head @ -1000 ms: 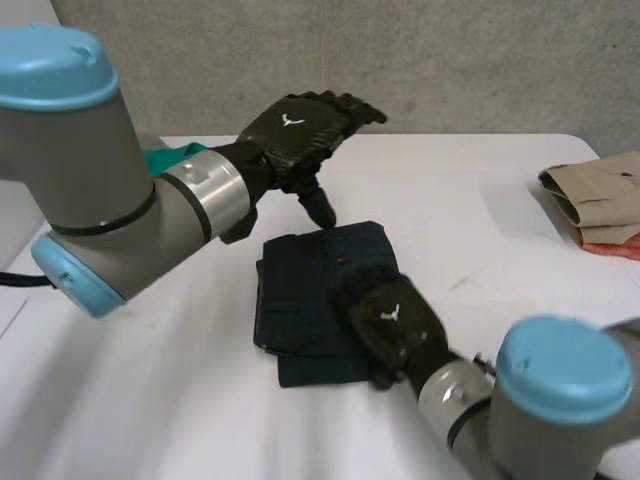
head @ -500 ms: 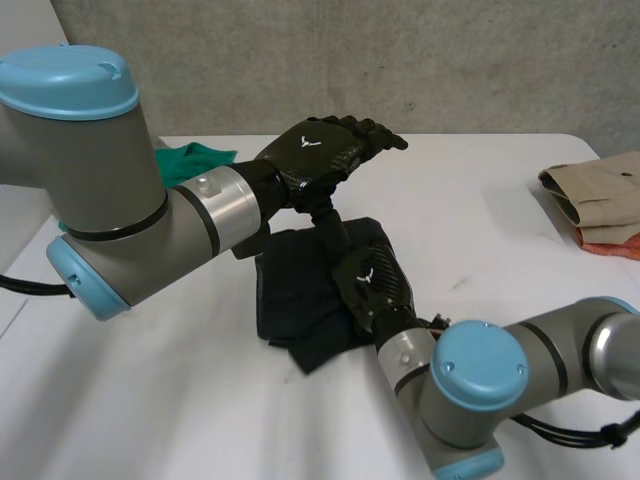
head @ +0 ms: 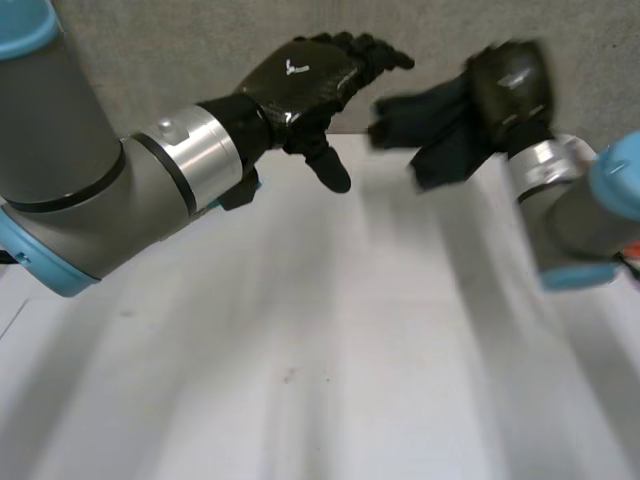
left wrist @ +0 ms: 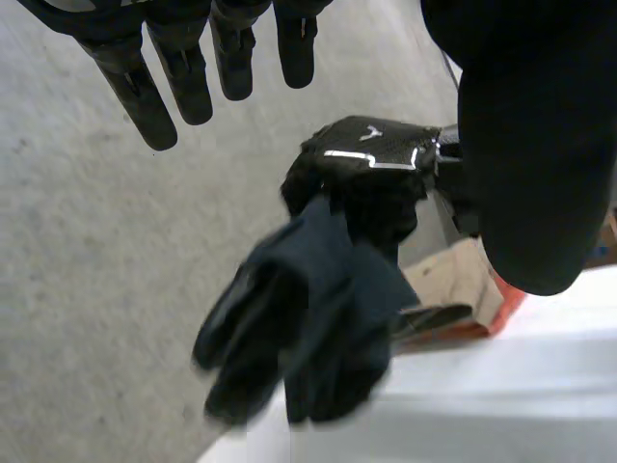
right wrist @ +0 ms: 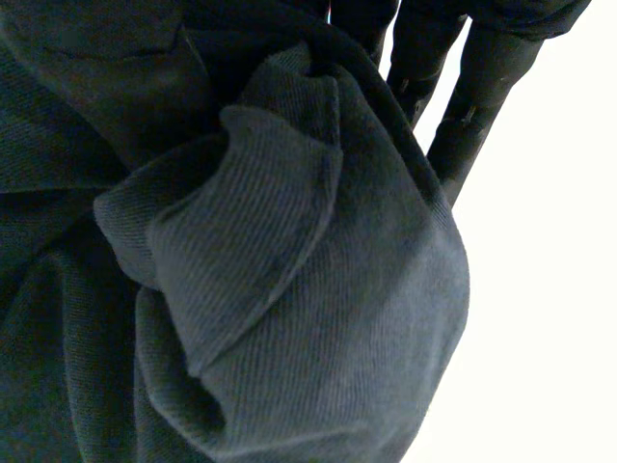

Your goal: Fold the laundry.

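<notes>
My right hand (head: 510,85) is lifted high at the back right, shut on a bunched dark navy garment (head: 435,130) that hangs off the table. In the right wrist view the garment (right wrist: 270,270) is crumpled under my palm, with my fingers (right wrist: 472,96) curled against it. The left hand (head: 305,75) is raised above the table's far side, open with straight fingers and the thumb pointing down, just left of the garment and apart from it. Past the left hand's fingers (left wrist: 183,68), the left wrist view shows the right hand (left wrist: 371,159) gripping the hanging garment (left wrist: 308,318).
The white table (head: 330,350) lies bare below both arms. A folded beige garment on an orange one (left wrist: 453,285) lies on the table behind the right hand. A grey wall stands behind the table.
The right hand closed on the dark garment on the table and swept it up and to the back right. The left hand stayed raised and open, shifting only slightly.
</notes>
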